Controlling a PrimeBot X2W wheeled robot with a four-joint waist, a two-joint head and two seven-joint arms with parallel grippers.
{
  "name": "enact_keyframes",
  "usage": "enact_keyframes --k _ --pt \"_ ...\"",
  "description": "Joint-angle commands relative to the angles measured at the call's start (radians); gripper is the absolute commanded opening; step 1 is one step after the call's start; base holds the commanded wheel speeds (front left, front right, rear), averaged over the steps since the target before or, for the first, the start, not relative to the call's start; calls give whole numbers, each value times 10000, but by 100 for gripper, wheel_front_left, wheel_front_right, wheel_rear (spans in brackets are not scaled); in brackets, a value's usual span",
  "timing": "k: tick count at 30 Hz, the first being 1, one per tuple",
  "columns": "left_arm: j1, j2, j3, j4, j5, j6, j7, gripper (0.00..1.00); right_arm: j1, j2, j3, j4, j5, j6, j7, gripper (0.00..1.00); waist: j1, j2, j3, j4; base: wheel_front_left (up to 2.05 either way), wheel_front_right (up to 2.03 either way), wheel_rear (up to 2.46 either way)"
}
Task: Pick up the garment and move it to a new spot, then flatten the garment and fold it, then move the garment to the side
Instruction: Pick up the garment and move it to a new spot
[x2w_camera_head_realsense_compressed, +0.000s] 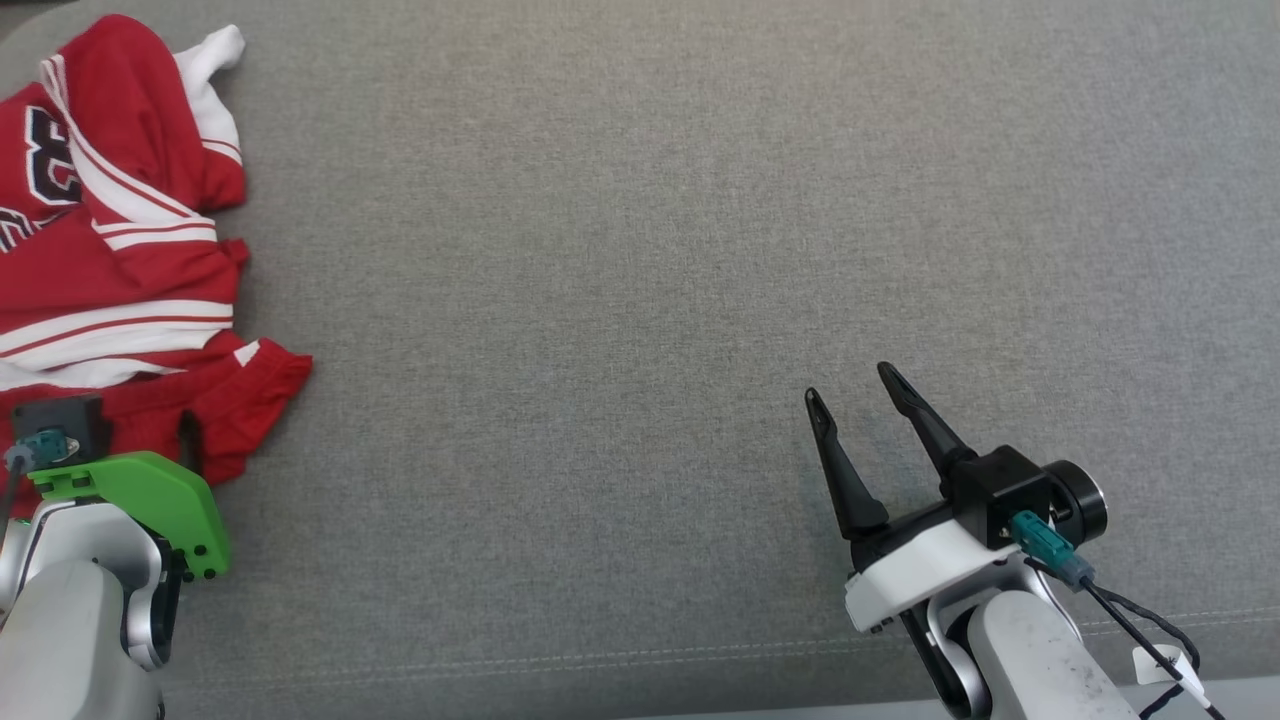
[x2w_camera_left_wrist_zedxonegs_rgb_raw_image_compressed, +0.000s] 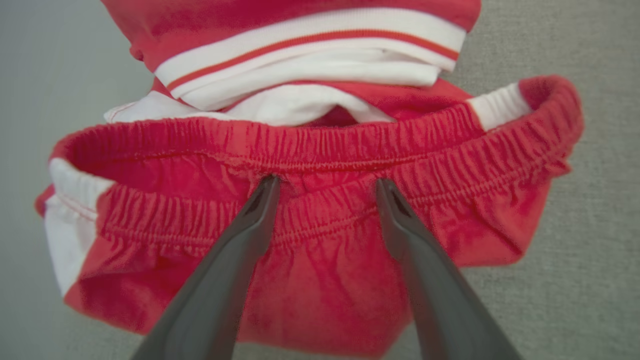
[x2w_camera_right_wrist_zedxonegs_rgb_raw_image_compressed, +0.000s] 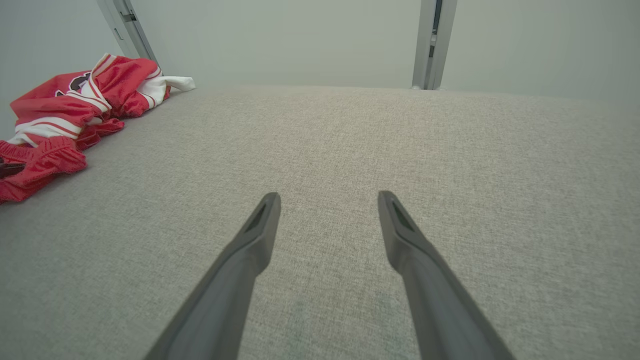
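Red garment (x2w_camera_head_realsense_compressed: 120, 250) is lying crumpled at the left of the grey cushion (x2w_camera_head_realsense_compressed: 640, 250). Left gripper (x2w_camera_left_wrist_zedxonegs_rgb_raw_image_compressed: 325, 187) is standing open, tips at its waistband (x2w_camera_left_wrist_zedxonegs_rgb_raw_image_compressed: 320, 150); right gripper (x2w_camera_head_realsense_compressed: 852, 388) is hovering open, well apart.

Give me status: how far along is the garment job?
Done: nothing visible; the garment lies crumpled at the left edge of the grey surface. In hand: the left claw, open, has its tips at the red waistband, not closed on it. The right claw is open over bare surface. Left: pick up, move, flatten, fold, set aside.
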Motion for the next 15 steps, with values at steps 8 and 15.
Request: enact_keyframes --k 8,15 --pt "-525 -38 21 831 -54 185 -170 19 -354 -32 107 112 33 1 -97 100 -2 0 709 -519 0 0 0" --pt "-469 -31 -218 815 58 11 -493 0 -350 -32 45 281 94 1 -129 100 -2 0 501 -459 0 0 0"
